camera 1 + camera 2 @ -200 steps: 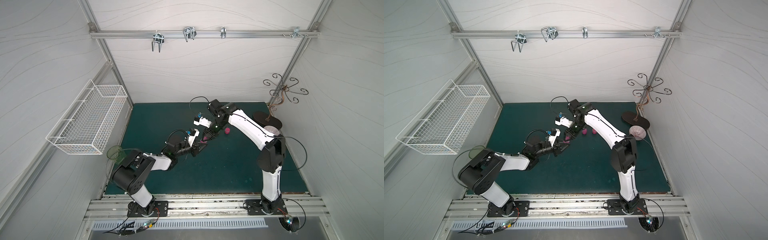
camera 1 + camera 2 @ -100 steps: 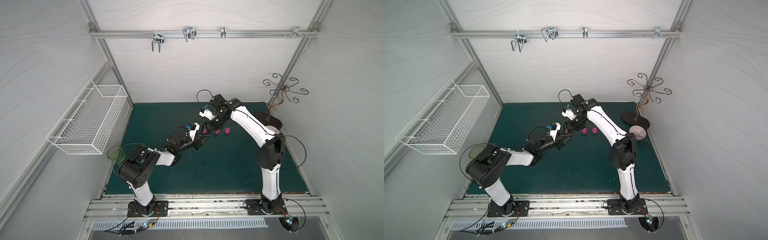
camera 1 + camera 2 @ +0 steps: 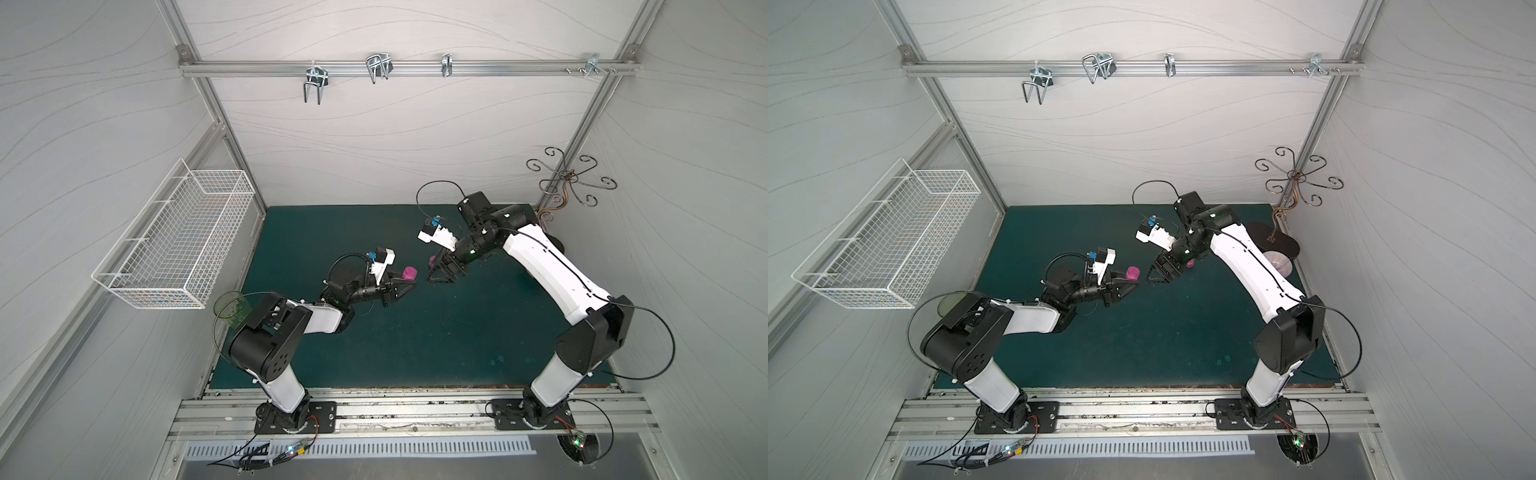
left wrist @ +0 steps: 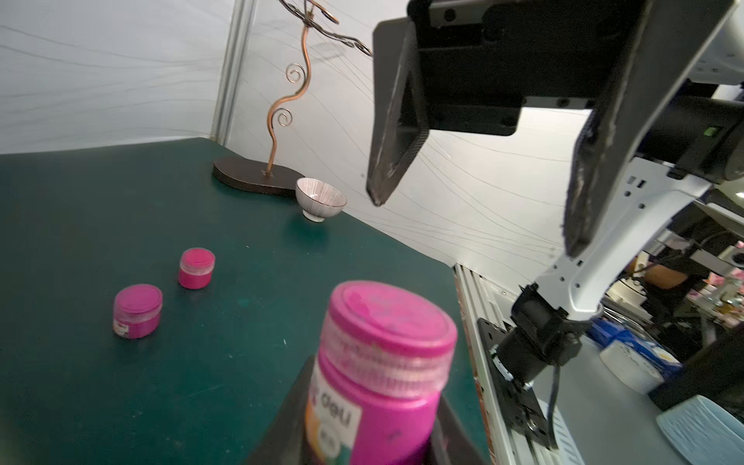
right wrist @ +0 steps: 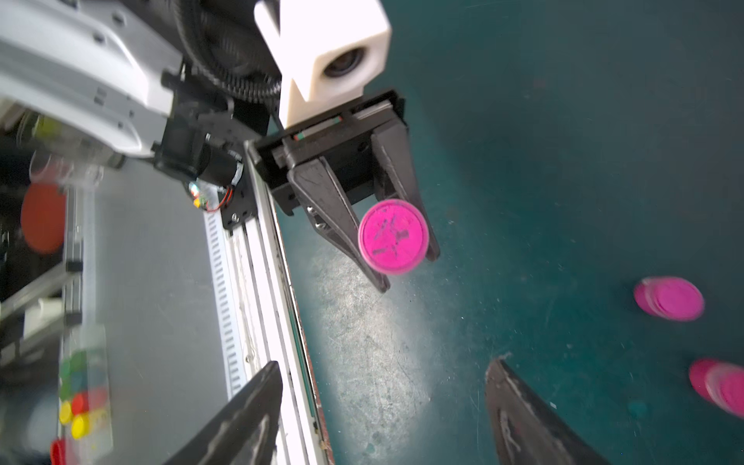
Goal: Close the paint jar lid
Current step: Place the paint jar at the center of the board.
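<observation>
Top view: left claw (image 3: 405, 286) clamped on paint jar (image 3: 409, 273); right claw (image 3: 442, 276) spread wide, empty, just beside it. Left wrist: lid (image 4: 388, 318) sits on jar, axis upright, right claw (image 4: 475, 225) above and apart. Right wrist: lid (image 5: 393, 237) dead ahead, in line between its fingers.

1. A robotics lab test cell: white wall panels (image 3: 374, 145) in silver aluminium framing (image 3: 399, 70) enclose a dark green tabletop mat (image 3: 436, 332).
2. Two black-and-white robot arms (image 3: 544, 266) are bolted to an aluminium rail (image 3: 415, 409) at the mat's front edge.
3. A white wire basket (image 3: 178, 245) hangs beside the mat.
</observation>
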Available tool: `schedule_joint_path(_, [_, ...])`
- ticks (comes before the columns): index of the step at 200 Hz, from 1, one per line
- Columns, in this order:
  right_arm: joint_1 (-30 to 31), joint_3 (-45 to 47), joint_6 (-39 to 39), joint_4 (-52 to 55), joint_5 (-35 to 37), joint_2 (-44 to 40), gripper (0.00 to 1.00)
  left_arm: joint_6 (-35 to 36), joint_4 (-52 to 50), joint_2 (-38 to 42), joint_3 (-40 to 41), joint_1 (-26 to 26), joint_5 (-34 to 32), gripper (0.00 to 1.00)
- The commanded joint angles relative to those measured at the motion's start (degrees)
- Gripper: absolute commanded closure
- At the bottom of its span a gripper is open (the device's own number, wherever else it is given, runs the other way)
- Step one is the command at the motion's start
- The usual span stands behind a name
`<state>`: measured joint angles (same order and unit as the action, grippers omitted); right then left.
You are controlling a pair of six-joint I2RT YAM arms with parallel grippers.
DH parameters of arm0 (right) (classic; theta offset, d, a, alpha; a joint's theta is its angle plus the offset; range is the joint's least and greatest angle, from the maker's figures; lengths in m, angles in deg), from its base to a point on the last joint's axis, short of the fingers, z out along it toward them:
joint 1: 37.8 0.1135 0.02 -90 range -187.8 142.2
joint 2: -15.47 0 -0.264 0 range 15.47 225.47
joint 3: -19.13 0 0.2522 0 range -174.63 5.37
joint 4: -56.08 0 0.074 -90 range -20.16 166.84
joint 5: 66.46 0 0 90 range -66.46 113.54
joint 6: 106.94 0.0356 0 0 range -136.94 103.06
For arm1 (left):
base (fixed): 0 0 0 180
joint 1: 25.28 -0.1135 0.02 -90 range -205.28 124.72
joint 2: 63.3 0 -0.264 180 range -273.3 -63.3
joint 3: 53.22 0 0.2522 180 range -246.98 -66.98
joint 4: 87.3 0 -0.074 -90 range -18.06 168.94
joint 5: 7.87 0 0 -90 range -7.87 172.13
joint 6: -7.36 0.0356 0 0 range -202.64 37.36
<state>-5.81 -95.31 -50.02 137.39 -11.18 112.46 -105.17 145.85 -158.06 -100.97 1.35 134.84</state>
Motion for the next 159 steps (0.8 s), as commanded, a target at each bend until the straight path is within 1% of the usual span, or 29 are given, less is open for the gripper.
schedule_joint_path(1, [2.8,-1.4,-9.6,0.4,-3.4,1.3,0.2,1.8,-0.6,2.1,0.0,0.1,4.2,1.0])
schedule_joint_path(11, [3.9,-2.2,-9.9,0.3,-2.0,2.7,0.2,2.3,-1.5,2.4,-0.1,0.1,4.2,1.0])
schedule_joint_path(26, [4.7,-4.5,-9.9,1.3,-1.8,5.0,0.21,3.4,-3.1,2.9,0.1,0.2,4.2,1.0])
schedule_joint_path(54, [6.1,-7.7,-8.8,2.5,0.7,8.5,0.23,4.3,-3.5,3.6,0.7,0.2,3.4,1.0])
schedule_joint_path(73, [6.5,-8.6,-7.9,2.9,0.5,9.6,0.24,4.4,-3.3,3.9,0.8,0.2,2.8,1.0])
schedule_joint_path(121, [6.9,-10.0,-4.0,2.9,2.5,12.1,0.27,3.9,-2.1,3.9,0.9,0.2,2.3,1.0])
schedule_joint_path(133, [7.1,-10.4,-3.1,2.6,3.3,12.6,0.3,3.6,-1.6,3.8,0.9,0.2,2.3,1.0])
schedule_joint_path(147, [7.3,-10.8,-2.9,3.1,2.6,13.0,0.36,3.6,-1.5,3.9,1.0,0.2,2.1,1.0])
schedule_joint_path(159, [7.5,-10.8,-2.7,3.3,3.2,13.4,0.37,3.6,-1.4,3.8,1.0,0.2,1.9,1.0])
